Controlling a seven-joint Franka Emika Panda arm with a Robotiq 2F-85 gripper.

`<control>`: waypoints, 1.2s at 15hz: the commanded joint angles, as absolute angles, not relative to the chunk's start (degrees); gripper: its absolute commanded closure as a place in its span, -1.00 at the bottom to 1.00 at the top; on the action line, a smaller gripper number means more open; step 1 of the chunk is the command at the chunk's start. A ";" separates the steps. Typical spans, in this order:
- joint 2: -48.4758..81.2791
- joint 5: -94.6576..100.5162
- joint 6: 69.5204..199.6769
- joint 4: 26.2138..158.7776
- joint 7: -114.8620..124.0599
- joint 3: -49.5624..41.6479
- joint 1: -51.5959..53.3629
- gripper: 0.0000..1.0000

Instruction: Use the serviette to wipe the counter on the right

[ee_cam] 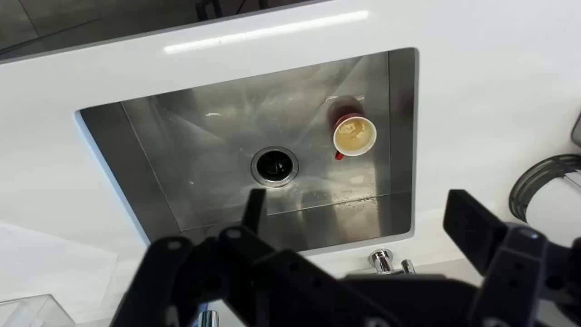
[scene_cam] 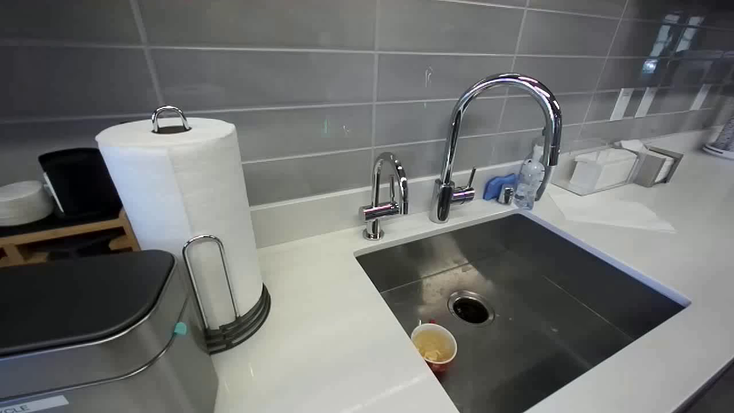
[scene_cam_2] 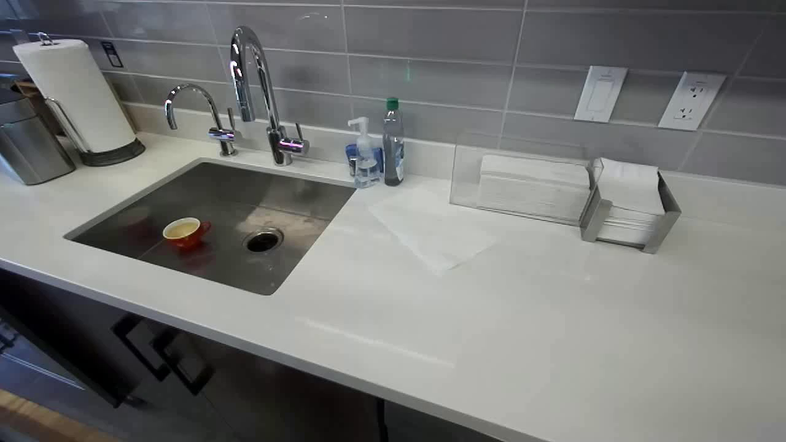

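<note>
In an exterior view, a white serviette lies flat on the white bench, R of the steel sink, close to its far R corner. A red cup w/ yellowish liquid stands in the sink's L part; paper towel roll on bench, L of sink.

In an exterior view, serviette is btwn sink and a clear box, w/ a pump bottle and green-capped bottle just beyond.

Wrist view (bench's near edge at top): end effector fingers spread wide, nothing in grip; serviette partly in frame, L of sink.
</note>
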State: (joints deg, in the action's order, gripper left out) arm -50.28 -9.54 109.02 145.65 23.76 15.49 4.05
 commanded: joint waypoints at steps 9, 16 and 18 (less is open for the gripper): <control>-50.24 -9.54 108.83 145.48 23.72 15.50 3.97 -1.00; -42.86 -7.91 117.70 144.57 28.34 10.91 -6.12 -1.00; -39.12 -6.59 122.21 144.46 29.62 9.11 -10.22 -1.00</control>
State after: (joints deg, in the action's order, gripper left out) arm -45.28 -8.41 117.47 145.50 26.74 11.18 -5.76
